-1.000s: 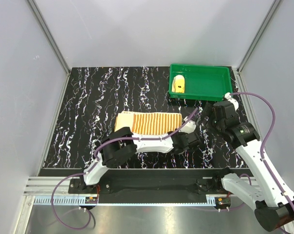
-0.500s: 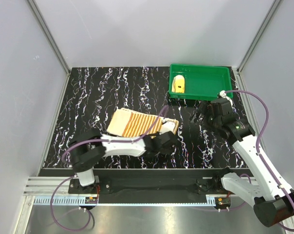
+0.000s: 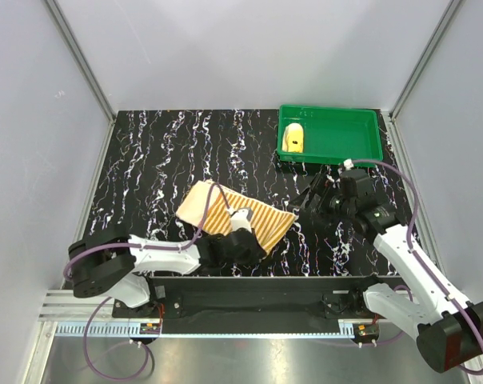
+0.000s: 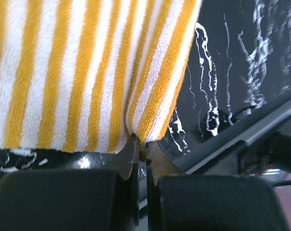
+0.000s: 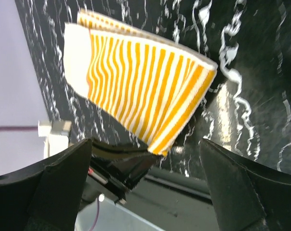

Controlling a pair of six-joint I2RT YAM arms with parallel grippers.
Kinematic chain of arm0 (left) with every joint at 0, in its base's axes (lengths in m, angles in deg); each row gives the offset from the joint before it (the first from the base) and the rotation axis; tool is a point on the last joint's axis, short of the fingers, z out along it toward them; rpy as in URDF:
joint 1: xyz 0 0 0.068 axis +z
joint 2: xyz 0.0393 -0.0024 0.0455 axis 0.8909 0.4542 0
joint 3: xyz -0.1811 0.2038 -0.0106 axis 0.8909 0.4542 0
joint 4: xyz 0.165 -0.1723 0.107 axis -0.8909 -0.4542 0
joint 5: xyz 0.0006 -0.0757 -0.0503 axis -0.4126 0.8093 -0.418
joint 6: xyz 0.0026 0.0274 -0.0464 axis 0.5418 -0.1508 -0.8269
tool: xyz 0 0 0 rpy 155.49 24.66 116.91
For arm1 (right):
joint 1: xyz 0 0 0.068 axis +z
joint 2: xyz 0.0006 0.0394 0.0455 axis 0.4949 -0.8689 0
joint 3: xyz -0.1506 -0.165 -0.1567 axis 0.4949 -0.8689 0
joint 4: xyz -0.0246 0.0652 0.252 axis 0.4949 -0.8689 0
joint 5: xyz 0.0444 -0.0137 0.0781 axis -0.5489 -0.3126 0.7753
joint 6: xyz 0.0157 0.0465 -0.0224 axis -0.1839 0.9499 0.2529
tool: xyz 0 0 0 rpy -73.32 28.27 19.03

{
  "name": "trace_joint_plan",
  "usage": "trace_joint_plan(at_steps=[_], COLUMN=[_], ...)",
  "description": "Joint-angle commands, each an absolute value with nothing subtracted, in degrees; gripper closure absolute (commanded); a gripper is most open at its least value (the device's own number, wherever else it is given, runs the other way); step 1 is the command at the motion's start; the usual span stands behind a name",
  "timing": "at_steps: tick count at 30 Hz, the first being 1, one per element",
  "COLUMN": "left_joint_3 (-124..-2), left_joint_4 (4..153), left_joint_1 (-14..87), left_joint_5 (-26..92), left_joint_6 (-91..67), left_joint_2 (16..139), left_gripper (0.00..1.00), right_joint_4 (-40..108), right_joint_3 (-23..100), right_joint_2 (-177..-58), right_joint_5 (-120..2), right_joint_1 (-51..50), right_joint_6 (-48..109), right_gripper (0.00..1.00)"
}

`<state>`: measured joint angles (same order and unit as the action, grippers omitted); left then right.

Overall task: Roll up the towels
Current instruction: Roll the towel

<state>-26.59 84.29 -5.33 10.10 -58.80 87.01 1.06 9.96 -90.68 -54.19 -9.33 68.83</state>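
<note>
Striped towel (image 3: pixel 267 218) slants far-left to near-right, seemingly folded; left hand (image 4: pixel 141 147) pinching.

From my remote station I look down on a table (image 3: pixel 145 160) topped in black with white, marble-like veins, which fills the middle of the enclosure. Pale grey panels close it in: a back wall (image 3: pixel 249 48) on the far side, and a left wall (image 3: pixel 25 160) and a right wall (image 3: pixel 465 120) at the sides. Silvery metal posts (image 3: pixel 77 56) run up the two far corners. Along the near edge I see a black bar (image 3: pixel 249 300), then a white strip with fine marks (image 3: pixel 249 329), then a brushed grey metal surface (image 3: pixel 249 360). The light is soft and even. In the right wrist view a pale sheen (image 5: pixel 222 110) lies on the glossy table top.
</note>
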Motion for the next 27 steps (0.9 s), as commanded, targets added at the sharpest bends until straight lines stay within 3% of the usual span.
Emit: trace_joint_plan(at_steps=[1,12,20,27], left_joint_3=[-22.80,-12.16,-8.74,-5.56], left_joint_4=[94.20,97.46,98.50,99.93], left_joint_1=[-4.52,1.37,3.48,4.10], left_joint_5=[10.58,11.98,16.02,16.82], left_joint_6=[-69.09,-84.65,-90.79,-96.70], left_joint_2=[82.91,73.42,77.01,78.86], left_gripper=[1.00,1.00,1.00,1.00], right_joint_4=[8.48,17.44,23.17,27.55], right_joint_3=[6.41,-0.98,-4.24,-2.74], right_joint_2=[-90.10,-90.80,-97.03,-106.09], right_joint_5=[-45.58,-39.95,-40.03,-43.72], right_joint_1=[-9.45,-9.54,-7.52,0.30], right_joint_6=[72.20,72.99,71.07,70.62], right_gripper=[0.00,0.00,0.01,0.03])
